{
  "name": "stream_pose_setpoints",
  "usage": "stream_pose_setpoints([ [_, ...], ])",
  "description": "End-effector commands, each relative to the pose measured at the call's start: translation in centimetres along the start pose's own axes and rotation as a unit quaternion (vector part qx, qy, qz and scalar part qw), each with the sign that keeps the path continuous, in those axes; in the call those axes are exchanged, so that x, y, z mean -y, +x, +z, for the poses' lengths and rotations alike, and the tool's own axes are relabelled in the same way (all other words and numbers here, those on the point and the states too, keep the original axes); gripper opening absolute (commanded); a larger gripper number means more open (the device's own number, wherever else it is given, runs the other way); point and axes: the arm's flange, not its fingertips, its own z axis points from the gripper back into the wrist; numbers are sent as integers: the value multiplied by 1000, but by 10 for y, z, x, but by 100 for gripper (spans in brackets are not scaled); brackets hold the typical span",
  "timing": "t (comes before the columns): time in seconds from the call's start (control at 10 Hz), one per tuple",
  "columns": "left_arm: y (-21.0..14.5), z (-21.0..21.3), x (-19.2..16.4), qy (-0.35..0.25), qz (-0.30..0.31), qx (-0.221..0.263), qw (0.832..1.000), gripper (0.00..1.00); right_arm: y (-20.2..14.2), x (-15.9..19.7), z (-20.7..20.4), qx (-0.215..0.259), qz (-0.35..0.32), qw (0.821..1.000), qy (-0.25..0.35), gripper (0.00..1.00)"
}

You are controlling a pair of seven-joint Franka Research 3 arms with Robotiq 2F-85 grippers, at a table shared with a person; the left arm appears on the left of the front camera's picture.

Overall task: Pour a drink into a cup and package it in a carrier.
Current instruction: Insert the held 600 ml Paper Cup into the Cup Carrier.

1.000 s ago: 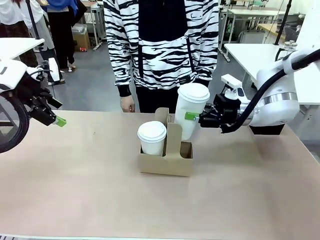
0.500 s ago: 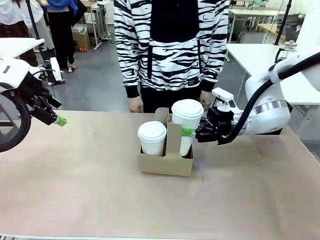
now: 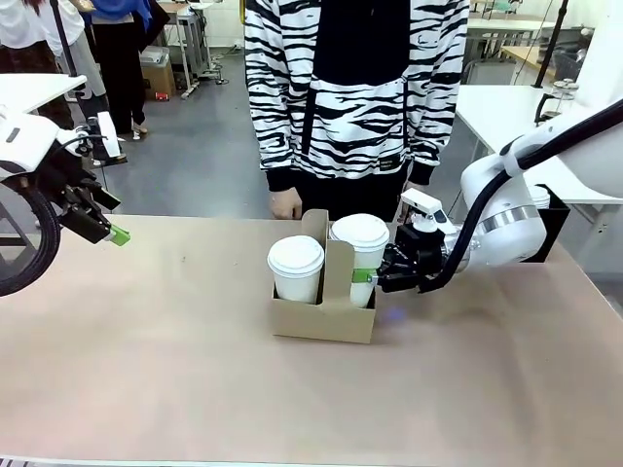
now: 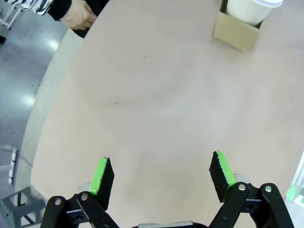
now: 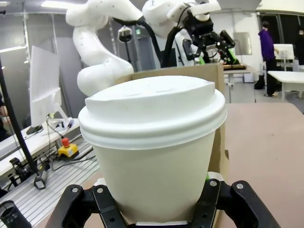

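Standing beside held cup (image 3: 362, 255): second lidded cup (image 3: 295, 269), carrier handle (image 3: 336, 268) between.

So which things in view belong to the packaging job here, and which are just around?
Job:
- cup gripped by right hand, in the carrier's right slot
- second lidded cup, left slot
- carrier

Just around:
- left hand, open, off to the side
- person's hand at the far edge
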Motion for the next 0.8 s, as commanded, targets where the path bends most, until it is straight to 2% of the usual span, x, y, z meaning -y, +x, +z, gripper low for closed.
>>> stream_pose_setpoints([
  [0.0,0,0,0,4,5,1,1000,100,-5,6,3,-13,15,999,29,60],
  [0.3,0,0,0,4,5,1,1000,100,-10,7,4,-19,26,999,43,60],
  [0.4,0,0,0,4,5,1,1000,100,-11,8,5,-33,36,998,44,100],
  [0.7,0,0,0,4,5,1,1000,100,-4,9,11,-51,51,997,39,100],
])
